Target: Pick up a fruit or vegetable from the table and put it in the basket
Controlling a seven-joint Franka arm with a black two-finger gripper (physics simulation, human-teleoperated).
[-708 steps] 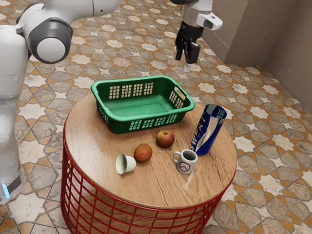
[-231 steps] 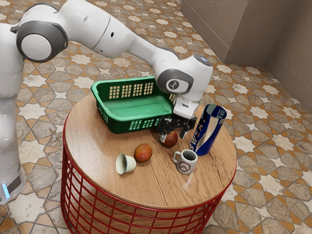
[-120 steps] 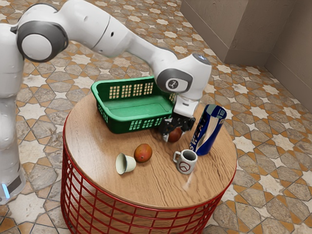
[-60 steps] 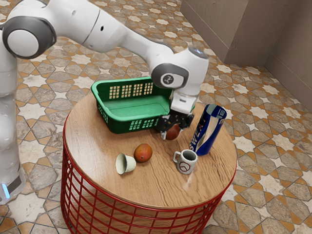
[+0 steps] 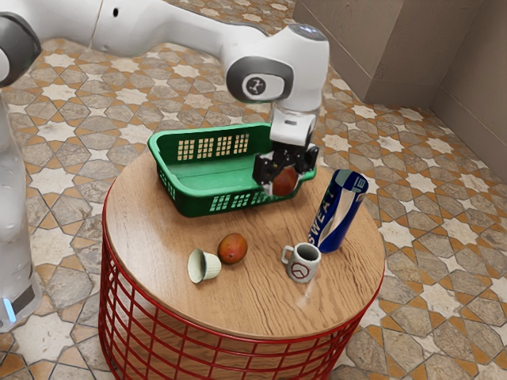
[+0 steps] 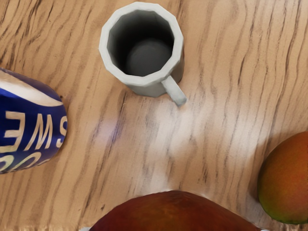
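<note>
In the exterior view my gripper [image 5: 285, 180] is shut on the red apple [image 5: 286, 182], holding it above the table beside the basket's near right corner. The green basket [image 5: 184, 198] stands on the table and is partly hidden behind the hand. An orange-red mango [image 5: 232, 248] lies on the wood. In the wrist view the held apple [image 6: 175, 214] looms large at the lower edge, and the mango [image 6: 286, 180] rests on the table.
A white mug [image 5: 302, 263] stands near the table's [image 5: 261, 305] front. Behind it, toward the exterior view's right, is a blue can [image 5: 341, 212]. A pale ribbed cup [image 5: 203, 266] lies tipped beside the mango. The wrist view also has the mug [image 6: 144, 82] and can [image 6: 31, 120].
My open gripper came down over the apple, shut on it and lifted it off the table. The arm has since drawn up and back, toward the exterior view's left.
</note>
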